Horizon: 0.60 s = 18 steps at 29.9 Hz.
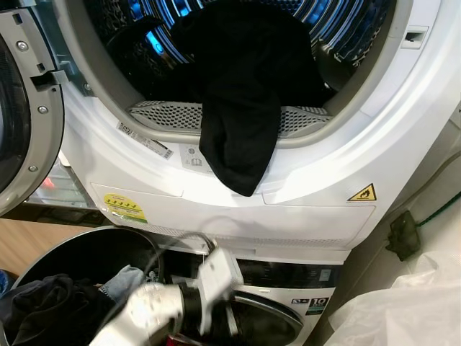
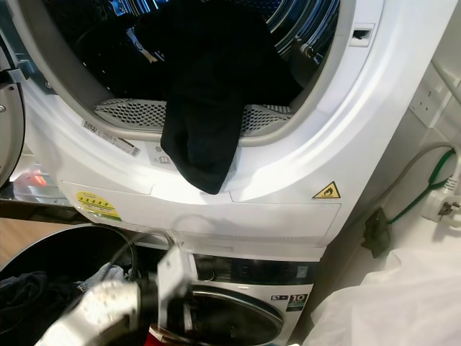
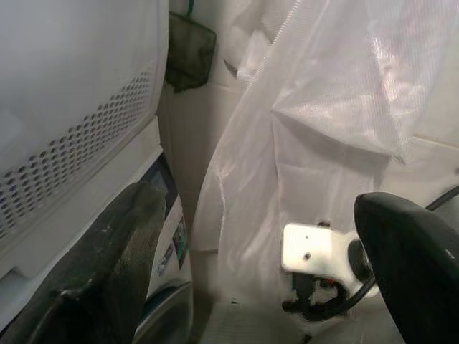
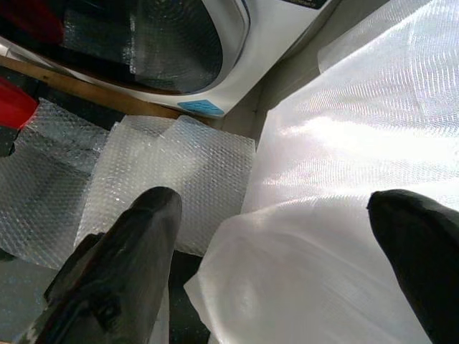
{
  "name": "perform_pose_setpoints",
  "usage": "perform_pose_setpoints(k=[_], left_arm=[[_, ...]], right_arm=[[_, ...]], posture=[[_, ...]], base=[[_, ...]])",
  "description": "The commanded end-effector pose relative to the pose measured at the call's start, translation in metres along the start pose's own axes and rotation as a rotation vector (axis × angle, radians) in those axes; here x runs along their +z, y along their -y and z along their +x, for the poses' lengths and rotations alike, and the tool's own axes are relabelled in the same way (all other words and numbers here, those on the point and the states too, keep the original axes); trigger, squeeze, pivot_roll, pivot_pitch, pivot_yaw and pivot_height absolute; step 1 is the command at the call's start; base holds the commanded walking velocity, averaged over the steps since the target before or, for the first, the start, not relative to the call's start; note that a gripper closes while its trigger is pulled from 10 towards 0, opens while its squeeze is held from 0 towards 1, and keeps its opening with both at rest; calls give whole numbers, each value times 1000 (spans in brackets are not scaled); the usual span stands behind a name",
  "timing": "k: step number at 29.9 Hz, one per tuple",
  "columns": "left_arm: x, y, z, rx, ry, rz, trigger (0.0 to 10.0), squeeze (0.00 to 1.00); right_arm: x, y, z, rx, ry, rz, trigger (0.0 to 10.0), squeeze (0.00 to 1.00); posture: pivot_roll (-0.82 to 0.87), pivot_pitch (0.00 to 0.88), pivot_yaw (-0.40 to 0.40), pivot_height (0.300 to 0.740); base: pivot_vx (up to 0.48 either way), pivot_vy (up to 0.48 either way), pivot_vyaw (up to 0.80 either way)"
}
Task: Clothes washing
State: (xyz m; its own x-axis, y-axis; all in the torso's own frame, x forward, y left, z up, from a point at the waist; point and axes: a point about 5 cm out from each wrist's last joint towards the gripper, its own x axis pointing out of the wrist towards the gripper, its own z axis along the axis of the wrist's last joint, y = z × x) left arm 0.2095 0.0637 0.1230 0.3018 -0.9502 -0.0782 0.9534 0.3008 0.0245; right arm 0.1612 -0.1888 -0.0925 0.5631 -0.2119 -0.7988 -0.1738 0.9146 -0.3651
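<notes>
I see my left arm [image 1: 155,310] low before the washer [image 1: 288,295]; both grippers' fingers spread apart.

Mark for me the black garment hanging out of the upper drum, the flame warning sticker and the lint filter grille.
black garment [image 1: 238,144], left eye view, on its hanging part.
flame warning sticker [image 1: 362,193], left eye view, triangle's middle.
lint filter grille [image 1: 164,115], left eye view, left perforated part.

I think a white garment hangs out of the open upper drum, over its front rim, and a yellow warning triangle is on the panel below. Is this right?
Not quite. The garment is black, not white, as the left eye view shows. The rest holds: it hangs out of the open upper drum over the front rim, and the yellow warning triangle is on the panel below.
</notes>
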Motion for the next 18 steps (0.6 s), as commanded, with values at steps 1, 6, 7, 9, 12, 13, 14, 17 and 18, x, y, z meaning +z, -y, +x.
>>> perform_pose_setpoints(k=[1,6,7,9,12,13,14,17,18], left_arm=[[10,12,1,-52,41,4,10000,0],[20,13,-19,-33,27,126,10000,0],[26,12,-25,-20,32,156,10000,0],[42,10,-34,46,67,219,10000,0],[67,-1,-40,260,153,435,10000,0],[67,-1,-40,260,153,435,10000,0],[73,-3,-41,322,189,449,10000,0],[81,-1,-39,473,268,467,10000,0],[82,2,-37,492,285,460,10000,0]], right_arm=[[-3,0,-1,-1,-5,8,10000,0],[-3,3,0,-9,-2,4,10000,0],[-4,3,0,-11,-2,3,10000,0],[-5,5,0,-16,-2,4,10000,0],[-6,7,0,-22,-1,3,10000,0],[-6,7,0,-22,-1,3,10000,0],[-6,7,-1,-23,-2,2,10000,0],[-8,6,-1,-23,-2,0,10000,0],[-8,5,-1,-23,-2,-2,10000,0]], posture=[[163,0,26,740],[168,0,24,740],[168,0,24,740],[169,0,26,740],[175,0,24,740],[175,0,24,740],[175,0,24,740],[181,0,8,740],[181,0,6,740]], base=[[0,0,0],[0,0,0],[0,0,0],[0,0,0],[0,0,0],[0,0,0],[0,0,0],[0,0,0],[0,0,0]])
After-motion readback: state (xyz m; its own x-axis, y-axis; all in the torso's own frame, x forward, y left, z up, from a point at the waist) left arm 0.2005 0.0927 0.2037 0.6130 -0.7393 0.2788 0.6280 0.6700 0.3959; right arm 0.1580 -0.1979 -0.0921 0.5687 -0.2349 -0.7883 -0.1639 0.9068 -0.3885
